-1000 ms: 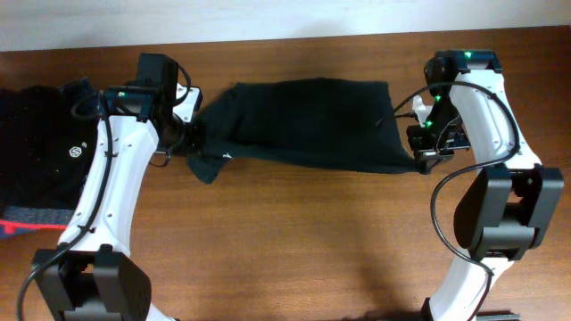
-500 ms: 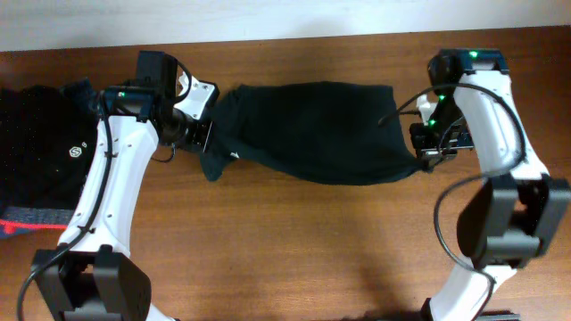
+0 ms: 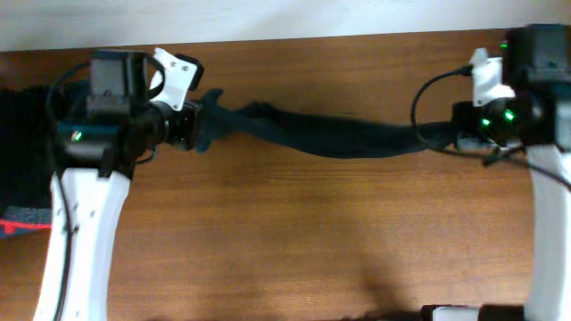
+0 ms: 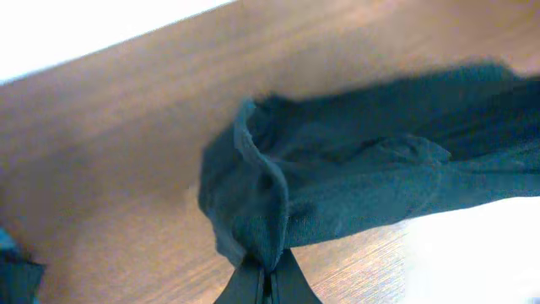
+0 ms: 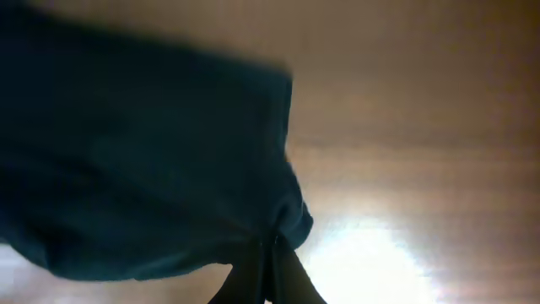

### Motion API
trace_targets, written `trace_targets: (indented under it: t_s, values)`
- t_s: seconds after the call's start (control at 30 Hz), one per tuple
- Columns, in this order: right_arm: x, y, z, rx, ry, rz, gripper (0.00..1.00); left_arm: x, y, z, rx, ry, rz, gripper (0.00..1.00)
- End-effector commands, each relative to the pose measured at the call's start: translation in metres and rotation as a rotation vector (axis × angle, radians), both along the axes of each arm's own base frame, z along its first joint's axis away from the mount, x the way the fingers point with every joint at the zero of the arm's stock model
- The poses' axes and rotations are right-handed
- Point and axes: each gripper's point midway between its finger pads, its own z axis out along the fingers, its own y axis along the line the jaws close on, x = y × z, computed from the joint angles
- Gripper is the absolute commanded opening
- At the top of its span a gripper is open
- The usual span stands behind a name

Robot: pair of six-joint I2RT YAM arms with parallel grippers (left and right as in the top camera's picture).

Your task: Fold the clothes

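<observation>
A dark teal garment point(image 3: 330, 135) hangs stretched in a sagging band between my two grippers, lifted off the brown table point(image 3: 285, 241). My left gripper point(image 3: 198, 127) is shut on its left end; the left wrist view shows the bunched cloth point(image 4: 337, 194) pinched in the jaws point(image 4: 268, 274). My right gripper point(image 3: 446, 135) is shut on its right end; the right wrist view shows the cloth point(image 5: 143, 169) hanging from the closed jaws point(image 5: 268, 253).
A pile of dark clothes point(image 3: 22, 160) with a red and grey edge lies at the table's left side, partly under my left arm. A white wall strip point(image 3: 268, 18) runs along the table's far edge.
Both grippers have risen and moved apart with the garment. It was already held up off the table and now hangs as a narrow stretched band in the air.
</observation>
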Motion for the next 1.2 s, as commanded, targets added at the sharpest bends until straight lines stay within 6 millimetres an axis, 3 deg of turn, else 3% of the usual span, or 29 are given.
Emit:
trace_targets:
  t_s: [0.0, 0.13, 0.2, 0.4, 0.53, 0.57, 0.67, 0.77, 0.83, 0.93, 0.97, 1.07, 1.17]
  values:
    - [-0.012, -0.004, 0.040, -0.018, -0.136, -0.023, 0.04, -0.016, -0.001, 0.048, -0.015, -0.144, -0.021, 0.00]
    - [-0.022, -0.003, 0.070, -0.026, -0.236, -0.024, 0.04, -0.029, 0.001, 0.082, -0.027, -0.265, -0.021, 0.00]
    - [-0.020, -0.004, 0.077, -0.028, -0.269, -0.024, 0.04, -0.030, 0.001, 0.090, -0.030, -0.297, -0.021, 0.00]
    - [0.012, -0.009, 0.081, -0.046, -0.324, -0.035, 0.04, -0.012, 0.000, 0.085, -0.027, -0.300, -0.017, 0.00]
    - [0.045, -0.014, 0.058, -0.055, -0.268, -0.038, 0.04, 0.018, 0.000, 0.058, -0.008, -0.247, -0.002, 0.00]
    - [0.065, -0.016, 0.036, -0.051, -0.213, -0.037, 0.04, 0.036, -0.002, 0.041, -0.004, -0.217, -0.002, 0.00]
    - [0.099, -0.018, 0.003, -0.045, -0.155, -0.035, 0.04, 0.070, -0.005, 0.012, -0.001, -0.190, -0.002, 0.00]
    - [0.140, -0.019, -0.020, -0.036, -0.174, -0.034, 0.04, 0.113, -0.007, -0.003, 0.001, -0.251, 0.009, 0.00]
    - [0.159, -0.017, -0.020, -0.018, -0.223, -0.022, 0.04, 0.142, -0.005, 0.006, 0.009, -0.359, 0.035, 0.00]
    - [0.175, -0.016, 0.001, 0.003, -0.328, -0.046, 0.04, 0.164, -0.005, 0.046, -0.025, -0.541, 0.065, 0.00]
    - [0.177, -0.016, 0.014, 0.001, -0.364, -0.045, 0.04, 0.166, -0.005, 0.066, -0.048, -0.604, 0.073, 0.00]
    - [0.176, -0.016, 0.046, -0.003, -0.435, -0.044, 0.04, 0.164, -0.006, 0.100, -0.070, -0.667, 0.079, 0.00]
    - [0.166, -0.016, 0.060, -0.004, -0.438, -0.044, 0.04, 0.155, -0.008, 0.099, -0.078, -0.595, 0.068, 0.00]
